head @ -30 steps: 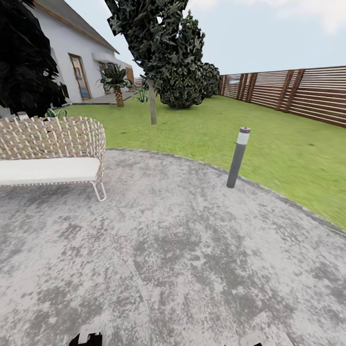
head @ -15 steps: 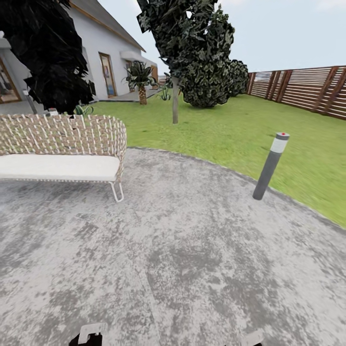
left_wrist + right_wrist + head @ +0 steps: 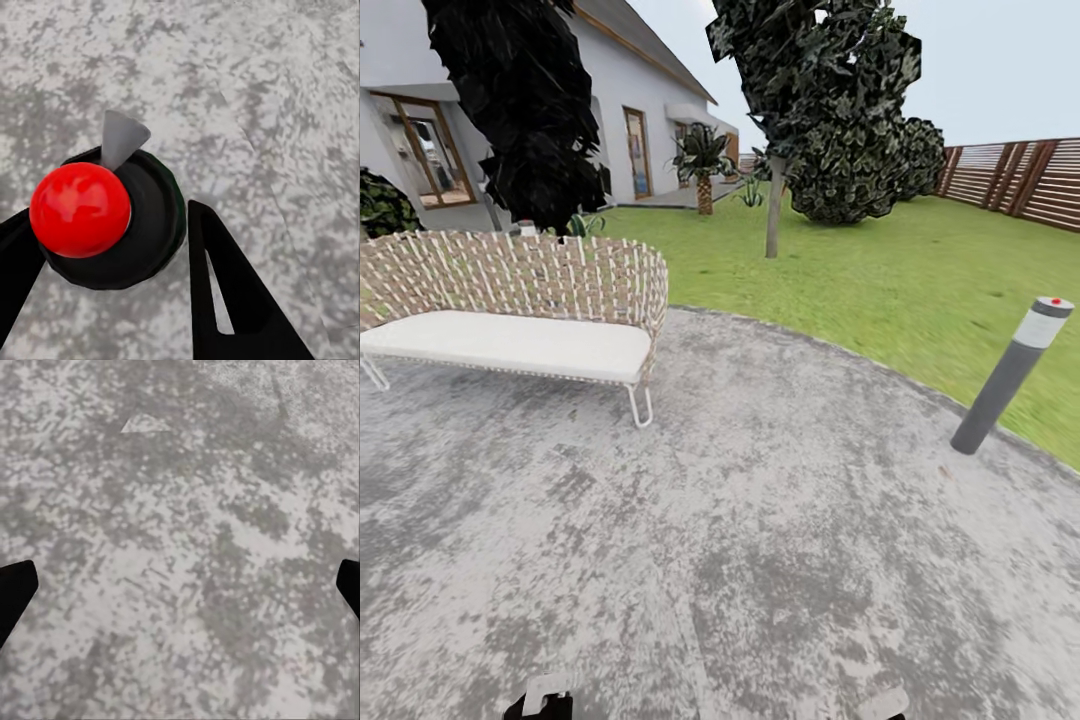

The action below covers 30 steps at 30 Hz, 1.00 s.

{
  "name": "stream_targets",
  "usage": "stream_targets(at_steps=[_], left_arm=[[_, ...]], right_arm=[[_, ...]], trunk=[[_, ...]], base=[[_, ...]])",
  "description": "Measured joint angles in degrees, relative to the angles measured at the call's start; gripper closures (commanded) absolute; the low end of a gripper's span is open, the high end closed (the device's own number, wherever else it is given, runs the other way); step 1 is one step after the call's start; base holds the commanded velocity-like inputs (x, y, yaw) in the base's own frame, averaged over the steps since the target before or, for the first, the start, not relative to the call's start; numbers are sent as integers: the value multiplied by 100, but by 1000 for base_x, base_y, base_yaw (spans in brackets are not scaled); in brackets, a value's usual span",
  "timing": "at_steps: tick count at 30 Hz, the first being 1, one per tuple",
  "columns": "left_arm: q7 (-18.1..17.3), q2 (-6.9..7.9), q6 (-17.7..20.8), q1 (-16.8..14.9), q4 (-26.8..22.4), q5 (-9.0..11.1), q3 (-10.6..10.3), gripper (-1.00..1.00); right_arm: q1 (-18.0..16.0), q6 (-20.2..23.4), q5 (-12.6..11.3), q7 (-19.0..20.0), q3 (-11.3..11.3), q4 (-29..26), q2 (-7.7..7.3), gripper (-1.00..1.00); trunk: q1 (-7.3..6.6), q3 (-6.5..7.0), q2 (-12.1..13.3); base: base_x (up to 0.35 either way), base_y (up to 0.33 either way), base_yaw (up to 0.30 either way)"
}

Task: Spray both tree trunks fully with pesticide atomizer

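Note:
The pesticide atomizer (image 3: 105, 217), a black round body with a red ball top and a grey nozzle, sits between the black fingers of my left gripper (image 3: 112, 244), which is shut on it above grey paving. My right gripper (image 3: 181, 585) is open, with nothing but paving between its fingertips. In the head view one tree (image 3: 815, 90) stands on the garden lawn (image 3: 880, 270) ahead, its straight grey-brown tree trunk (image 3: 773, 215) bare below a dark-green crown. Parts of both arms peek in at the lower edge, left (image 3: 545, 695) and right (image 3: 885, 705).
A wicker bench (image 3: 520, 310) with a white cushion stands left on the round grey patio (image 3: 740, 540). A short grey lamp post (image 3: 1010, 375) marks the patio's right edge. A black cypress-like tree (image 3: 525, 110), a palm (image 3: 703, 175), a white house (image 3: 650, 120) and a slatted fence (image 3: 1015, 175) lie beyond.
The whole head picture has slid to the right, so the camera has turned left; bench, tree and lamp post themselves have not moved. The arm parts at the lower edge stay in place.

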Motion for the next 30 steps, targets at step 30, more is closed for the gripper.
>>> stream_targets(at_steps=[30], left_arm=[[0,0,-2,-2,0,0,3,100]], right_arm=[[0,0,-3,0,2,1,0,-100]], trunk=[[1,-48,0]], base=[[324,64,276]])
